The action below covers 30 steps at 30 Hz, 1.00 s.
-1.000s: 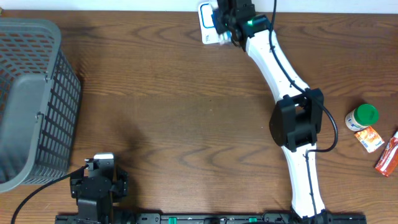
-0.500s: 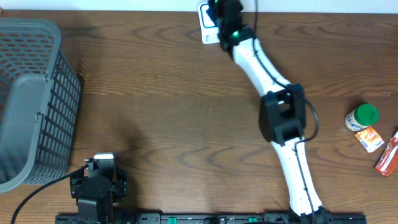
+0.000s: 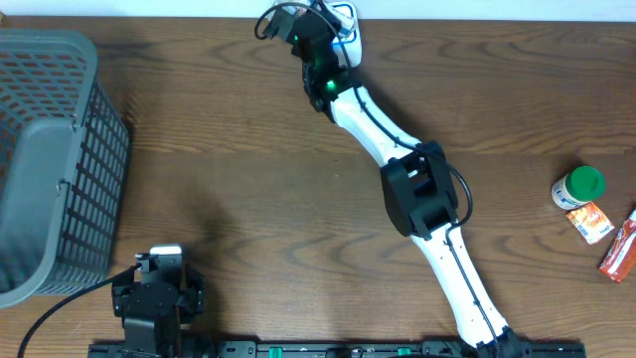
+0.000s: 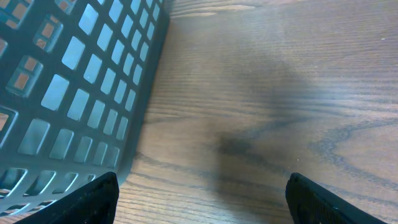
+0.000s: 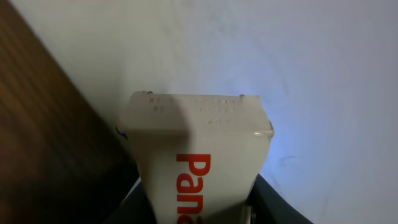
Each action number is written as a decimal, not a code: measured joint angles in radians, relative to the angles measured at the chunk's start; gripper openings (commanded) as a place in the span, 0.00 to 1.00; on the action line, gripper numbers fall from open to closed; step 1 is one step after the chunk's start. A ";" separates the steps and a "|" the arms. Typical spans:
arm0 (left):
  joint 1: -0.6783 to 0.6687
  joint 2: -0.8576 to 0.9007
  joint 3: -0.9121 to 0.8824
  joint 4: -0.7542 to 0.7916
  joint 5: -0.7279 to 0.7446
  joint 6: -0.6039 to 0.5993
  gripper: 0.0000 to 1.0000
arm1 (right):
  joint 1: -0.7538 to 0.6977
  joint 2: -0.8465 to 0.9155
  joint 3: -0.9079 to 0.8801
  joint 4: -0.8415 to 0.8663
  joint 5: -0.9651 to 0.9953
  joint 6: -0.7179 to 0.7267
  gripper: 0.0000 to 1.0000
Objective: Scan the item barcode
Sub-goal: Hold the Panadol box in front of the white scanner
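Above the wooden table [image 3: 248, 199], right claw [image 5: 199, 208] clamps a white box [image 5: 196, 137], left claw [image 4: 199, 199] spread apart.

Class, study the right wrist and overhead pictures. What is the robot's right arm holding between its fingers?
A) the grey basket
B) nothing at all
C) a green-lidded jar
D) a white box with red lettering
D: the right wrist view shows a white box with red lettering held between the right fingers, while the jar stands far off to the side.
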 measured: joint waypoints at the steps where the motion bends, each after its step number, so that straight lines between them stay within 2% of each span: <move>1: 0.000 0.000 0.000 0.000 0.000 0.000 0.86 | -0.001 0.002 0.000 -0.001 0.008 -0.021 0.17; 12: 0.000 0.000 0.000 0.000 0.000 0.000 0.86 | -0.009 0.008 0.000 0.006 0.054 -0.156 0.17; 24: 0.000 0.000 0.000 0.000 0.000 0.000 0.86 | -0.009 0.010 0.000 -0.025 0.047 -0.175 0.18; 30: 0.000 0.000 0.000 0.000 0.000 0.000 0.86 | -0.004 0.007 0.000 -0.146 0.085 -0.147 0.17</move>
